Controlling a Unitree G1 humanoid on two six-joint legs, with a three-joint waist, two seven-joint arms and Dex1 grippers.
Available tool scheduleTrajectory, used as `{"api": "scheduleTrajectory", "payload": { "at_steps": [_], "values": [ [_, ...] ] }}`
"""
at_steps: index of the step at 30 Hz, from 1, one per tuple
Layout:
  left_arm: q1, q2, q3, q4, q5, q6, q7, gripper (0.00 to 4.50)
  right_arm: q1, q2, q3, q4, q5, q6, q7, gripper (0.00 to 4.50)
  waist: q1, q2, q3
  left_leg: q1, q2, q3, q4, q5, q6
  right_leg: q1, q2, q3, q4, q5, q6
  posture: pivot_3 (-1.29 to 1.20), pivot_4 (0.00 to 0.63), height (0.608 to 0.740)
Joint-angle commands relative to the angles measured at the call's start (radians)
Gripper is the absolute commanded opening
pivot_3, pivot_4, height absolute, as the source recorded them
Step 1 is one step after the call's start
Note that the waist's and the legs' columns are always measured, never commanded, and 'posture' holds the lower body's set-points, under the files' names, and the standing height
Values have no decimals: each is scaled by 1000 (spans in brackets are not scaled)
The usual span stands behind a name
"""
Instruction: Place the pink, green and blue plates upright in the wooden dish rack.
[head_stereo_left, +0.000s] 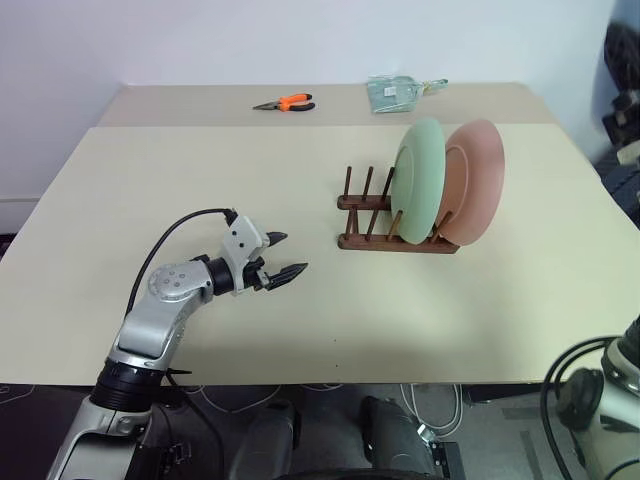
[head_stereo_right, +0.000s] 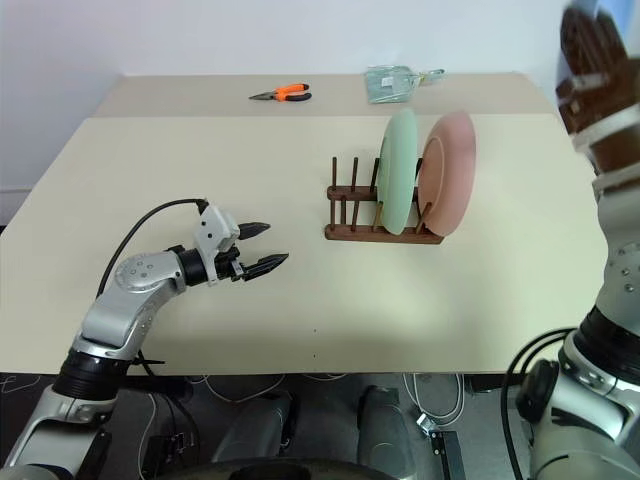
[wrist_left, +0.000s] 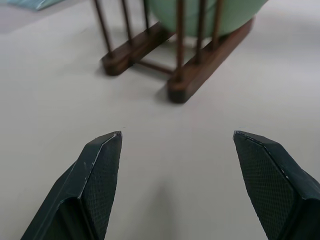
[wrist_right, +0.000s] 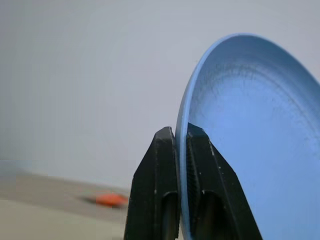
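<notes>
The rack (head_stereo_left: 385, 222) is sitting on the table (head_stereo_left: 200, 180) with two plates standing upright in its right end — the green plate (head_stereo_left: 420, 180) just left of the pink plate (head_stereo_left: 473, 182). The left gripper (head_stereo_left: 283, 256) is hovering low over the table, well left of the rack, fingers spread and holding nothing. The right gripper (wrist_right: 181, 145) is pinching the rim of the blue plate (wrist_right: 255, 140) — raised edge-on in the air. Orange pliers (head_stereo_left: 285, 102) and a clear packet (head_stereo_left: 392, 92) are lying near the table's far edge.

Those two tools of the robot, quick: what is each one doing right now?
Left tool: open, holding nothing, above the table.
Right tool: shut on the blue plate's rim.
</notes>
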Motion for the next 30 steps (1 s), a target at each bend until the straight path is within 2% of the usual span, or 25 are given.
{"api": "scheduleTrajectory", "payload": {
  "at_steps": [1,4,8,10,16,21,30],
  "values": [
    [0,-9,67,12,-27,-54,11,3650,-124,80,59,-58,364,45,-130,52,-2,0,0,0,0,0,0,0,0,0,0,0,0,0,0,0,150,740],
    [6,-3,97,27,-30,-68,13,3650,-172,149,178,-51,485,82,-239,52,-7,0,0,1,1,-2,0,0,0,-1,0,0,1,0,0,0,150,740],
    [11,10,134,31,-38,-61,19,3650,-174,294,301,-2,556,50,-436,52,-7,0,0,0,0,-2,-1,0,0,-2,0,0,1,0,0,0,150,740],
    [18,13,138,20,-38,-54,21,3650,-155,348,337,31,545,42,-518,52,-7,0,0,0,0,-2,-1,0,0,-3,0,0,2,1,0,0,150,740],
    [40,8,139,-15,-46,-39,35,3650,-90,366,367,63,489,30,-564,52,-5,1,0,0,-1,0,-1,0,0,-3,0,0,2,2,3,0,150,740],
    [58,16,142,-24,-52,-34,29,3650,-53,396,369,93,500,24,-612,52,-22,1,-1,0,0,0,-2,0,0,-3,2,0,3,2,3,0,150,740],
    [62,13,133,0,-44,-51,27,3650,-34,410,373,180,464,30,-605,52,-27,1,-1,1,0,1,-2,0,0,-4,2,0,4,2,3,0,150,740]
  ]
}}
